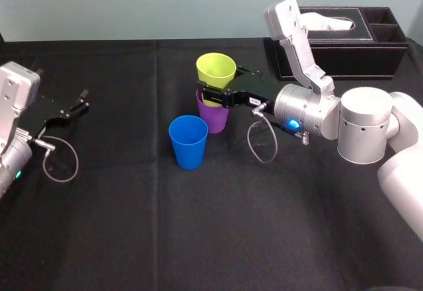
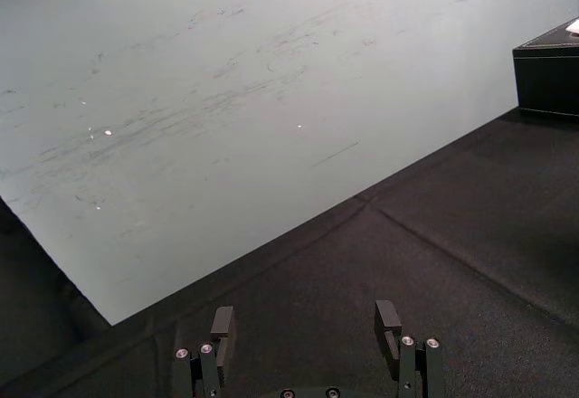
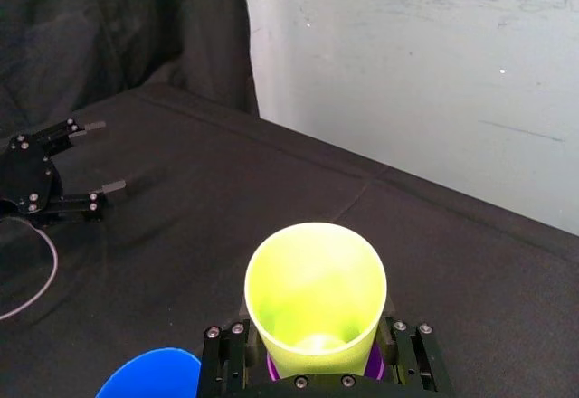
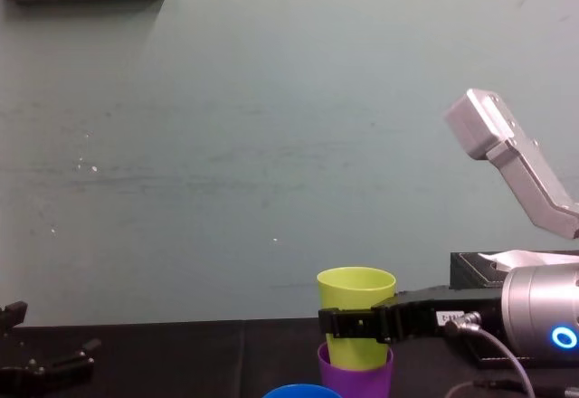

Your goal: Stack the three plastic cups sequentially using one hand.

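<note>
My right gripper (image 1: pixel 221 84) is shut on the yellow-green cup (image 1: pixel 216 69), one finger on each side of its lower wall. That cup stands upright with its bottom inside the purple cup (image 1: pixel 213 118) and most of its body above the purple rim. In the right wrist view, the yellow-green cup (image 3: pixel 315 294) sits between the fingers with a sliver of purple (image 3: pixel 271 368) below it. The blue cup (image 1: pixel 188 142) stands alone on the cloth, just in front and to the left of the other two. My left gripper (image 1: pixel 78 102) rests open at the table's left side, holding nothing.
A black tissue box (image 1: pixel 337 46) with side compartments stands at the back right, behind my right arm. Black cloth (image 1: pixel 198 225) covers the table, and a pale wall rises close behind it. Loose cables hang from both wrists.
</note>
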